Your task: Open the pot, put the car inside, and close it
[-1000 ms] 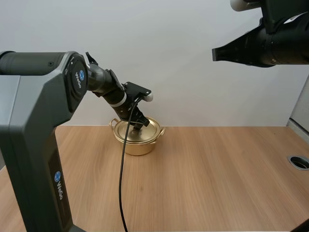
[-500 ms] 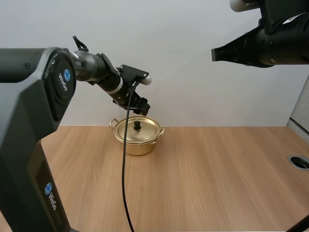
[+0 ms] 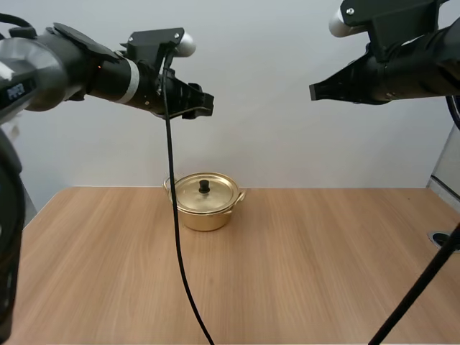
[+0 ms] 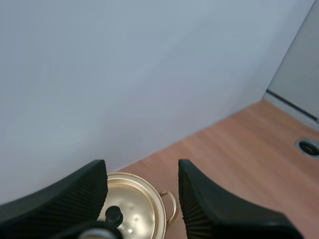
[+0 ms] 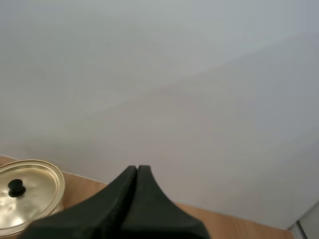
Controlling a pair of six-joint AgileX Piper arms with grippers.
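A small golden pot (image 3: 205,205) stands at the back of the wooden table with its lid (image 3: 206,190) on, black knob (image 3: 204,186) upright. High above it to the left hangs my left gripper (image 3: 203,105), open and empty. In the left wrist view its fingers (image 4: 209,204) stand apart over the pot lid (image 4: 128,209). My right gripper (image 3: 314,90) hangs high at the right, shut on nothing. The right wrist view has its fingers together as one wedge (image 5: 137,172), with the lidded pot (image 5: 27,191) off to one side.
The wooden table (image 3: 287,273) stretches wide in front of the pot. A round cable hole (image 3: 439,238) sits at the table's right edge. A pale wall stands right behind the pot.
My left gripper has let go of the lid knob and risen high above the pot, swinging up and left. The lid stays on the pot. The right arm barely shifted.
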